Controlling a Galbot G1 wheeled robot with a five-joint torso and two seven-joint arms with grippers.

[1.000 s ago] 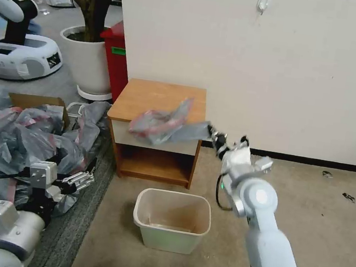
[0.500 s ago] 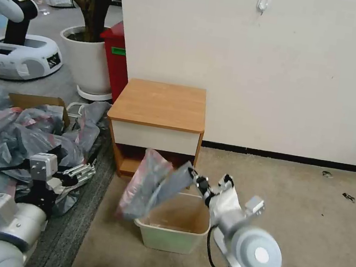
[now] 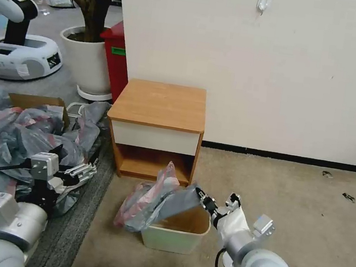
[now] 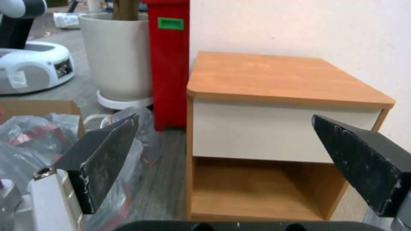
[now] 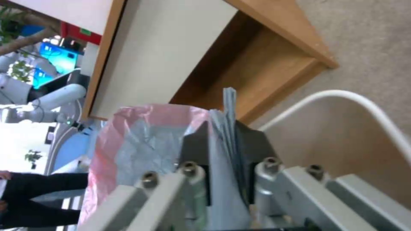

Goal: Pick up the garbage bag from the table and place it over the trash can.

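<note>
one garbage bag (image 3: 155, 203) is being let go at one end by the right gripper (image 3: 202, 199), long axis slanting down-left across the trash can (image 3: 173, 238) rim. left gripper (image 3: 77, 173) is held spread apart near the table (image 3: 160, 105).

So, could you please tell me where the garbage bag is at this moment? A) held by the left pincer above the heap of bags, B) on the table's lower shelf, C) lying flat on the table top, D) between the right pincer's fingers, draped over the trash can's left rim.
D: the right pincer is starting to open on the garbage bag, which drapes over the left rim of the trash can; the table top is bare.
</note>
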